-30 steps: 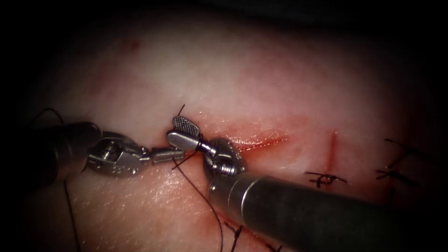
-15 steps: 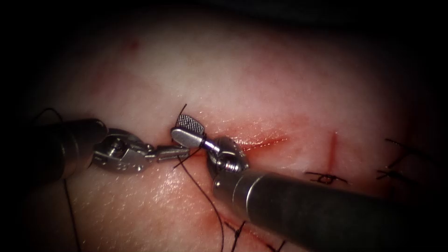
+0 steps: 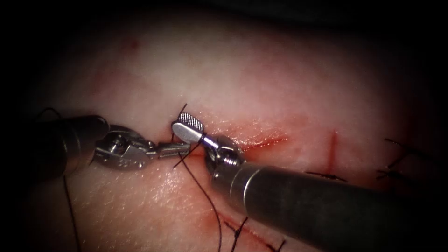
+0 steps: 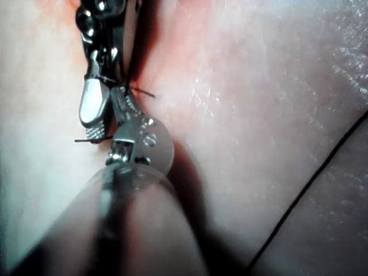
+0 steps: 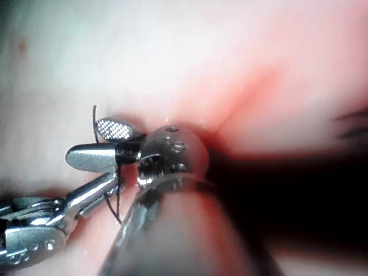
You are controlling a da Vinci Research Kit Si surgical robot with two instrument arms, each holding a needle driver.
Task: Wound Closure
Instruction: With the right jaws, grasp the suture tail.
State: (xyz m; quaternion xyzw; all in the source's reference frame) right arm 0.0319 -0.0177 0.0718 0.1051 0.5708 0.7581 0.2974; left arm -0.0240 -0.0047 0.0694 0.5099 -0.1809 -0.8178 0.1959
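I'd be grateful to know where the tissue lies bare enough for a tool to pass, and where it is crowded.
Bare: the tissue above the cut, and the patch beside the trailing thread. Crowded: the cut's left end, where the left tool, jaws shut, meets the right tool, jaws open, amid thread ends; tied stitches far right.

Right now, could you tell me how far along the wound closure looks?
Done: knotted stitches sit right of the tools, with cut thread ends. In hand: the left tool is shut on the thread beside the cut's left end; the right tool is open around a thread tail. Left: the cut still gapes red. I cannot make out the needle.
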